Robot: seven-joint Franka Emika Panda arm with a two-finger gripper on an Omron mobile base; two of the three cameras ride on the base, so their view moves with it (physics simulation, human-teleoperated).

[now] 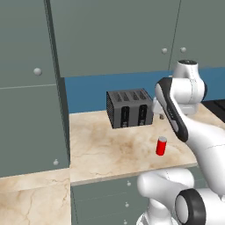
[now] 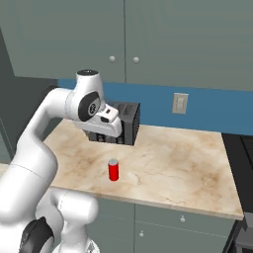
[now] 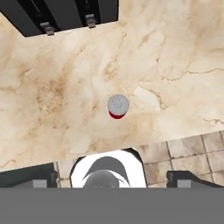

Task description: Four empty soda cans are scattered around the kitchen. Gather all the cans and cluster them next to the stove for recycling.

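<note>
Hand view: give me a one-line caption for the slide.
Looking straight down on an upright red soda can with a silvery top on the beige marble counter, black toaster beyond.

soda can (image 1: 161, 146) on counter (image 1: 110, 147), before toaster (image 1: 129, 108)

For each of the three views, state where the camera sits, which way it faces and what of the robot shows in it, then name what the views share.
Left base view: behind the arm to its left, facing forward and down at the counter; arm at lower right.
Right base view: behind to its right, same counter; arm at lower left.
Hand view: on the hand, looking straight down; open tool at the bottom edge.
Shared: red soda can upright in front of the toaster.
</note>
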